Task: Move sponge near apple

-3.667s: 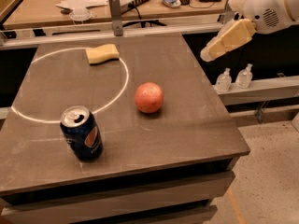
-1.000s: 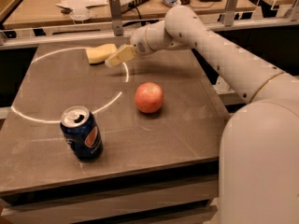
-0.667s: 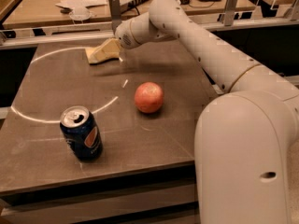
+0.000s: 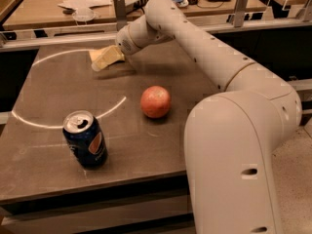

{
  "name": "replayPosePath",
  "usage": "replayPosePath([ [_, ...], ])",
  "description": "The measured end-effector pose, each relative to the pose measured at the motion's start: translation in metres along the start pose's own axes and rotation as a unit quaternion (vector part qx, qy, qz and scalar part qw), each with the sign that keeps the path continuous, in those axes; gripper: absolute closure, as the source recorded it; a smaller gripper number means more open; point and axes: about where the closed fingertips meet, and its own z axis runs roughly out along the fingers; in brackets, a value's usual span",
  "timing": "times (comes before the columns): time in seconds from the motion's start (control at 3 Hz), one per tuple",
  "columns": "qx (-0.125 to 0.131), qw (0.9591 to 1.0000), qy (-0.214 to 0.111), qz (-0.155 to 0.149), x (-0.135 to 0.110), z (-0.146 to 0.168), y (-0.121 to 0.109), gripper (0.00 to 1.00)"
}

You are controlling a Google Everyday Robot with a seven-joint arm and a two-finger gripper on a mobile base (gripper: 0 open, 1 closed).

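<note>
The pale yellow sponge (image 4: 95,55) lies at the far left of the dark table (image 4: 234,145), and my gripper mostly covers it. My gripper (image 4: 109,58) is down at the sponge, at the end of the white arm (image 4: 195,38) that reaches across from the right. Its pale yellow tip blends with the sponge, so I cannot tell them apart clearly. The reddish-pink apple (image 4: 155,101) sits near the middle of the table, toward the front and right of the sponge and well apart from it.
A dark blue soda can (image 4: 85,139) stands upright at the front left. A white arc (image 4: 73,123) is drawn on the tabletop. Behind the table are a metal post (image 4: 118,6), a rail and a cluttered desk (image 4: 73,4). The arm's white body (image 4: 243,160) fills the right side.
The arm swung in from the right side and across the table to the sponge. Over the last second the gripper moved left and down onto it. Sponge, apple and can stayed where they were.
</note>
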Motion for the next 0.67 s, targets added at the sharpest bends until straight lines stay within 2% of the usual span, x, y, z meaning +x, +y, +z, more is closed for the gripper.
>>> replayPosePath([
  [0.33,0.007,0.9997,0.023,0.008,0.033,-0.006,-0.012,0.03],
  [0.67,0.002,0.9995,0.027,-0.014,0.046,-0.012,-0.017,0.34],
])
